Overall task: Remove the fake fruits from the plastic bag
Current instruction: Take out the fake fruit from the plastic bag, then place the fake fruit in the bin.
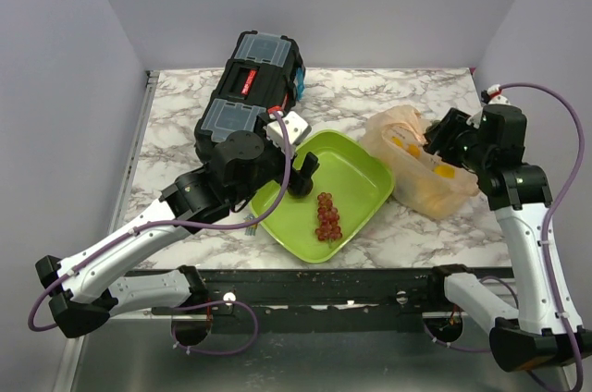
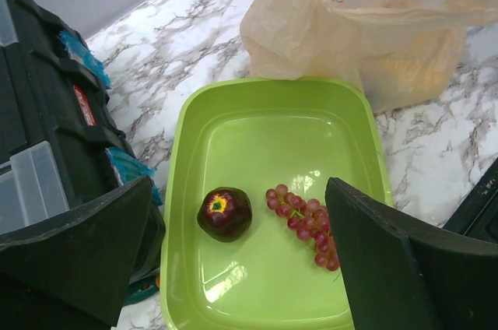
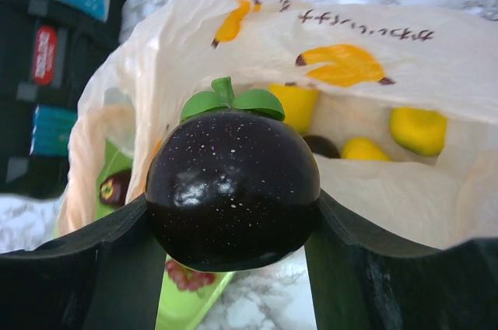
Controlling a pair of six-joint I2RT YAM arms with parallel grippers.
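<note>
My right gripper (image 3: 233, 217) is shut on a dark maroon round fruit (image 3: 232, 182) with a green leaf cap. It holds the fruit above the open mouth of the peach-orange plastic bag (image 3: 389, 42). Inside the bag lie yellow fruits (image 3: 419, 129) and a dark one (image 3: 320, 145). In the top view the right gripper (image 1: 435, 142) hovers over the bag (image 1: 407, 124). My left gripper (image 2: 241, 260) is open and empty above the green tray (image 2: 264, 135). The tray holds a maroon apple-like fruit (image 2: 224, 213) and a red grape bunch (image 2: 305, 225). The grapes also show in the top view (image 1: 327, 217).
A black toolbox (image 1: 254, 82) stands at the back left, close behind the tray (image 1: 361, 170) and beside my left gripper (image 1: 301, 175). The bag touches the tray's right rim. Grey walls close in the marble table (image 1: 185, 124) on the left and right.
</note>
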